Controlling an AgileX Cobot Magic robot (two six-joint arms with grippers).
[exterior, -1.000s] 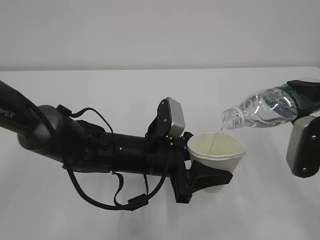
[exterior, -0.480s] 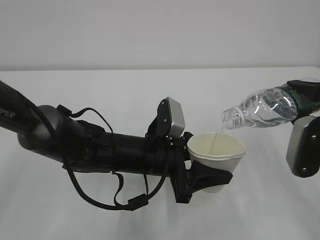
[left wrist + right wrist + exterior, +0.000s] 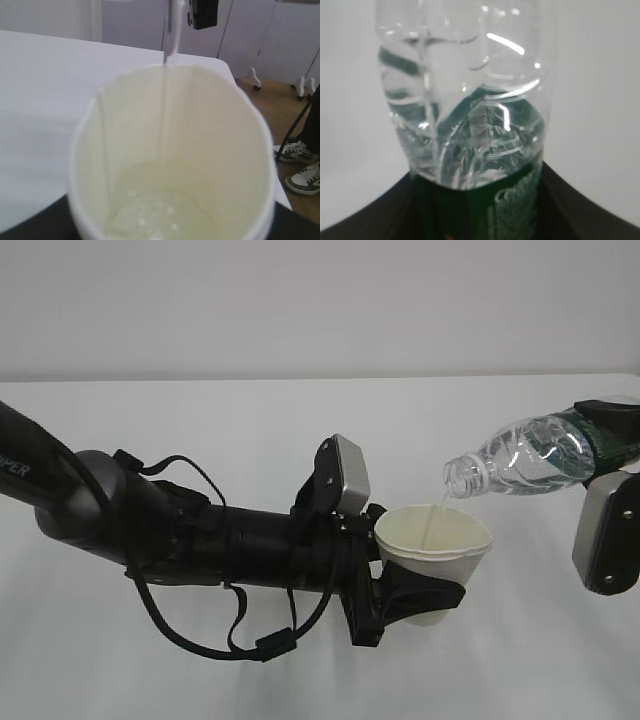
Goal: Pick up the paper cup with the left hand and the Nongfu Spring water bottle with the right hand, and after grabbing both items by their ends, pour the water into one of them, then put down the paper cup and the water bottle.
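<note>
A: Anything different from a second ago?

B: Hardly. In the exterior view the Nongfu Spring water bottle point(image 3: 530, 455) sits at the same tilt, neck down and to the left, mouth just above the far rim of the paper cup point(image 3: 435, 545). Both arms are where they were. The one thing moving is the water point(image 3: 432, 520), a thin stream falling from the mouth into the cup.

A: So the pour is under way, not finished?

B: I judge so. The left wrist view shows the stream running down the inside wall and a shallow pool point(image 3: 152, 217) with bubbles at the bottom; the cup is far from full. The bottle still holds a good deal of water in its body.

A: And the tools?

B: The left hand's tool point(image 3: 420, 595) is clamped round the lower part of the cup, holding it upright above the white bench point(image 3: 250, 420). The right hand's tool point(image 3: 610, 435) is clamped on the bottle at its green label point(image 3: 512, 205) near the base end; black jaws show either side of it in the right wrist view.

A: What does the stillness mean for the task?

B: A steady pour held in place. Remaining, by my reckoning: tip the bottle upright, then set both down.
</note>
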